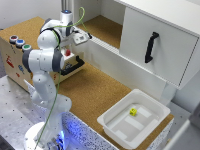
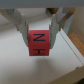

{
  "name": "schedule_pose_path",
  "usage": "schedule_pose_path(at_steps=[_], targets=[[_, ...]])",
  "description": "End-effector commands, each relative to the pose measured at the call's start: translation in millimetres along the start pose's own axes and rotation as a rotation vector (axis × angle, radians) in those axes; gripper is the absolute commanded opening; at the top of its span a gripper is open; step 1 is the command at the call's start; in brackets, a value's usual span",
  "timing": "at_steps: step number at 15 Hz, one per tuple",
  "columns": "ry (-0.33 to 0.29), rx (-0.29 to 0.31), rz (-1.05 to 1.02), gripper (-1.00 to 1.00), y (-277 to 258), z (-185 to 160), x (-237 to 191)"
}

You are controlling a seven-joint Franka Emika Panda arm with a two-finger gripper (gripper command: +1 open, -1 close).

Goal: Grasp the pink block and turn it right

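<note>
In the wrist view the pink block [image 2: 37, 43] is a reddish-pink cube with black letters on its face. It sits between my gripper's [image 2: 38, 31] two fingers, which press against its two sides. One fingertip [image 2: 21, 27] shows on one side and the other on the opposite side. White surface and cork lie behind the block. In the exterior view my gripper [image 1: 85, 36] is at the white ledge beside the cork table, toward the back. The block itself shows there just below the fingers.
A white cabinet door with a black handle [image 1: 151, 47] stands at the exterior view's right. A white bin [image 1: 120, 127] holds a small yellow cube [image 1: 133, 112]. A wooden box with round buttons [image 1: 20, 43] and a black drawer handle [image 1: 72, 67] stands at the left.
</note>
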State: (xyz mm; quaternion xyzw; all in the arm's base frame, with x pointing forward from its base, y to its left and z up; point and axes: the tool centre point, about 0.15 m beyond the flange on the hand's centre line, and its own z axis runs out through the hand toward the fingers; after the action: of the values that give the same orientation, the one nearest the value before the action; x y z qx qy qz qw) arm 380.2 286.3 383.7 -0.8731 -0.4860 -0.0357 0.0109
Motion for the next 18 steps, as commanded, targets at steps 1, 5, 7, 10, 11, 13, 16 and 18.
schedule_pose_path(at_steps=[1,5,7,10,11,13,16,18], targets=[[0.049,0.133,0.496,-1.00,11,11,-12],[0.045,0.008,0.716,-1.00,0,33,-15],[-0.014,-0.096,0.793,-1.00,1,59,-14],[0.007,-0.145,0.957,-1.00,-3,69,-12],[0.006,-0.150,1.030,-1.00,-5,70,-13],[0.017,-0.135,1.185,-1.00,-5,62,-22],[0.085,-0.115,1.264,1.00,0,25,-32],[0.091,-0.094,1.284,1.00,-7,9,-41]])
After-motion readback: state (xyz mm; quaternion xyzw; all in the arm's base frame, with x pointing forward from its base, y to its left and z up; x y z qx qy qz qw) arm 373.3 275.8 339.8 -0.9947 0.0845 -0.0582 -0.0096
